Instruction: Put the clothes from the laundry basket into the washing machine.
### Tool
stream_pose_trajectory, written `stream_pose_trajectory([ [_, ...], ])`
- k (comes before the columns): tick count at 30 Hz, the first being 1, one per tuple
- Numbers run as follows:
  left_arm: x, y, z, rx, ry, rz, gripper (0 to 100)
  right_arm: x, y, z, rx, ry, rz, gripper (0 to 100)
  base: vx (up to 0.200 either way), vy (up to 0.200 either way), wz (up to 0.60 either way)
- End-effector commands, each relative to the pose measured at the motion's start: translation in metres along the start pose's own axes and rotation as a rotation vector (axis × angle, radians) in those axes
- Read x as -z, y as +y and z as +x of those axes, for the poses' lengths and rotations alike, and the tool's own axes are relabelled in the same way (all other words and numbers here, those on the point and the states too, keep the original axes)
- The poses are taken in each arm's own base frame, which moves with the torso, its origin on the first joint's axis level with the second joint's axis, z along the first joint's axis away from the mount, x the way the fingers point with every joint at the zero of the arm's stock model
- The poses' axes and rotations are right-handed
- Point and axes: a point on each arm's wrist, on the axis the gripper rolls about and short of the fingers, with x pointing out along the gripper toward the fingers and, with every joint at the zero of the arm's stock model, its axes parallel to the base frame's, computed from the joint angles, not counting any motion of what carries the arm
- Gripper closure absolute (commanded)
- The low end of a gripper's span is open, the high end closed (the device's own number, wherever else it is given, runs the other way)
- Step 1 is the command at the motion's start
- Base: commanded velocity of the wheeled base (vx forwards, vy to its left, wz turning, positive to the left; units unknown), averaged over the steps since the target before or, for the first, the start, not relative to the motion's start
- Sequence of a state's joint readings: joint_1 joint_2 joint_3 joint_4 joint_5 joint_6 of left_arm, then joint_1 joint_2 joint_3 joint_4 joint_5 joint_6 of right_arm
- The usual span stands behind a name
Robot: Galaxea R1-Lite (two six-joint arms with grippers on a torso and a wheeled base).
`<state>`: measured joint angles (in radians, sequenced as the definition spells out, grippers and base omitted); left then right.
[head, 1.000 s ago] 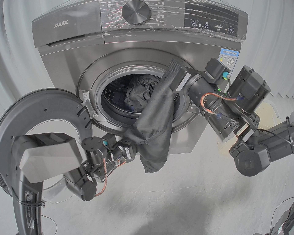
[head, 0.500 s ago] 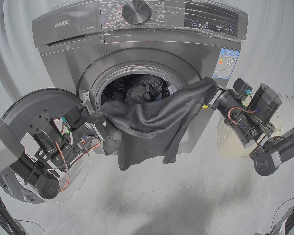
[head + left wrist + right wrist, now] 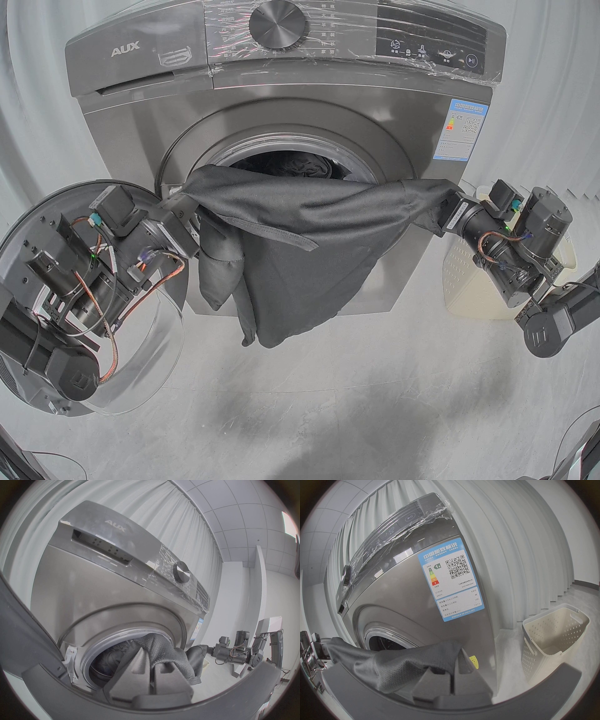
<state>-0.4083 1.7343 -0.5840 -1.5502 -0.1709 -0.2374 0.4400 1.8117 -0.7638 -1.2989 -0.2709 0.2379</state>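
Observation:
A dark grey garment is stretched wide in front of the washing machine's round opening, its lower part hanging toward the floor. My left gripper is shut on its left end, next to the door hinge. At the other end my right gripper is shut on the cloth, just right of the opening. The left wrist view has cloth bunched over the closed fingers. In the right wrist view the garment drapes over the fingers. Dark clothes lie inside the drum.
The machine's round door stands swung open at the left, behind my left arm. A cream perforated laundry basket sits on the floor to the right of the machine, partly behind my right arm. Grey floor lies open in front.
Both grippers have pulled apart, spreading the garment from a hanging bundle into a wide band. The left gripper rose from low by the floor to the opening's left rim; the right moved right and down.

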Motion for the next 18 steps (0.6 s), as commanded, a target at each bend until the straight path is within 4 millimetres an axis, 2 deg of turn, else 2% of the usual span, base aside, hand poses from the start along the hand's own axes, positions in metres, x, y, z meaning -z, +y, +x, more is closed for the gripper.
stream_pose_trajectory([
  [1, -0.0087, 0.0002, -0.0004, -0.001, -0.030, 0.008, 100, -0.0004, 0.0009, 0.0024, -0.004, -0.012, 0.003, 100, 0.000, 0.000, 0.00],
  [18, -0.0100, 0.0055, 0.0007, -0.020, -0.036, 0.019, 100, -0.0091, 0.0031, -0.0017, -0.025, -0.045, -0.007, 100, 0.000, 0.000, 0.00],
])
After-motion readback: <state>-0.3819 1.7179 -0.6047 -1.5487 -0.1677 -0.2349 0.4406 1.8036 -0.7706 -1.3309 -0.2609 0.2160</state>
